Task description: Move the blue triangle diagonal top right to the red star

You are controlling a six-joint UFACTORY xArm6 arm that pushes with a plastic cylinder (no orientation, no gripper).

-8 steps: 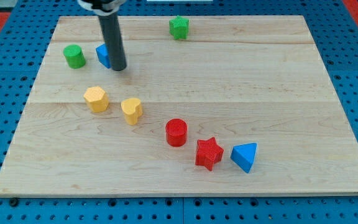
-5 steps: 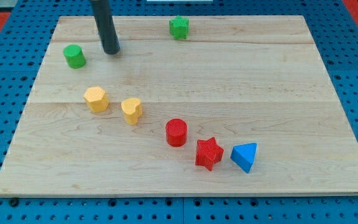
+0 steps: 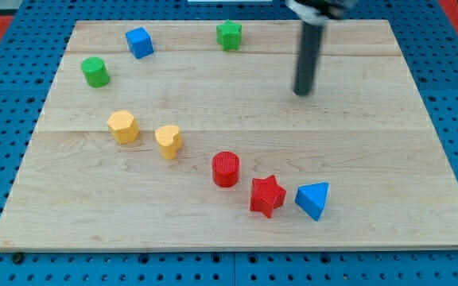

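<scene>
The blue triangle [image 3: 313,199] lies near the view's bottom, just right of the red star [image 3: 266,195] and almost touching it. My tip [image 3: 302,92] is on the board in the upper right part, well above both blocks and apart from every block. The rod is blurred.
A red cylinder [image 3: 226,168] sits up-left of the red star. A yellow heart [image 3: 168,141] and a yellow hexagon [image 3: 123,126] lie further left. A green cylinder [image 3: 95,71], a blue cube [image 3: 139,42] and a green block [image 3: 229,35] lie near the top of the wooden board [image 3: 372,143].
My tip has swept from the blue cube at the upper left across to the upper right. The blue cube now sits higher up than where it was.
</scene>
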